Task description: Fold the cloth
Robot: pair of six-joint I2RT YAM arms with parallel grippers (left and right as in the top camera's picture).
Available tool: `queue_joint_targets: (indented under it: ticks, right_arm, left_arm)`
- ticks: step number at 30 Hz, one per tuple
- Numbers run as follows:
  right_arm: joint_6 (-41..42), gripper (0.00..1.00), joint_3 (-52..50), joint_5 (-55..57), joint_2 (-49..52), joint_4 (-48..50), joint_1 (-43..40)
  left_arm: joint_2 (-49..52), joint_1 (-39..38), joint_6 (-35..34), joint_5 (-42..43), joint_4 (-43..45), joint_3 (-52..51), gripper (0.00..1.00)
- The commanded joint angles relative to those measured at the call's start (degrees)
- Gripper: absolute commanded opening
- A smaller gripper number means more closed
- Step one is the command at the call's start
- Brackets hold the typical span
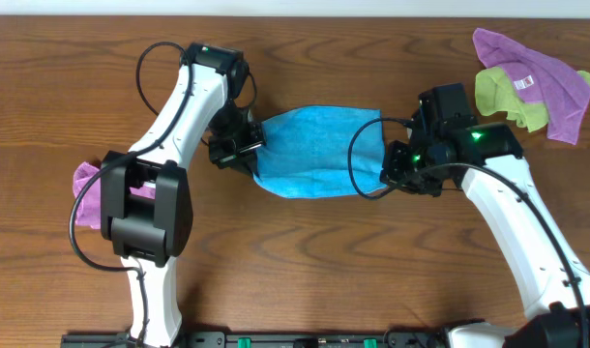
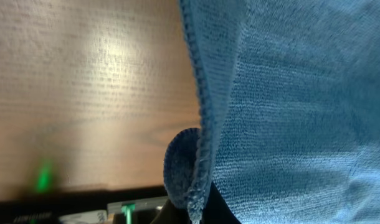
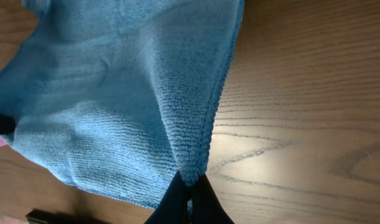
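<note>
- The cloth is soft, fuzzy fabric with tiny bumps and a stitched edge.
- The table is smooth brown wood, a little shiny, with dark lines.
- The left arm and the right arm are smooth white plastic with black parts.

Both closed: left pincer, right pincer

Nothing readable on my rig's pics tbh. Only candidate is the little white tag on the purple cloth, upper right of overhead, and it's way too small to read.
</note>
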Motion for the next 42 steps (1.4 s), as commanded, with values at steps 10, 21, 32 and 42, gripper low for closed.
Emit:
queue_joint_targets:
  ticks: [10,21,32,42]
  right_arm:
    - [-1.16,0.01,0.02,0.79,-0.48,-0.50,0.46]
    - [-1.16,0.01,0.02,0.81,-0.48,-1.31,0.46]
    - [-1.60,0.38,0.02,5.09,-0.48,-3.96,0.46]
    - [-1.25,0.60,0.04,9.42,-0.50,-5.77,0.44]
  left_arm:
    - [-0.44,-0.20,6.54,-0.31,-6.03,0.70,0.22]
    - [-0.44,0.22,10.95,-1.90,-9.49,0.70,0.45]
    - [-0.44,0.83,10.91,-1.68,-8.33,0.70,0.45]
    - [-0.44,0.83,10.14,-0.50,-8.35,0.70,0.46]
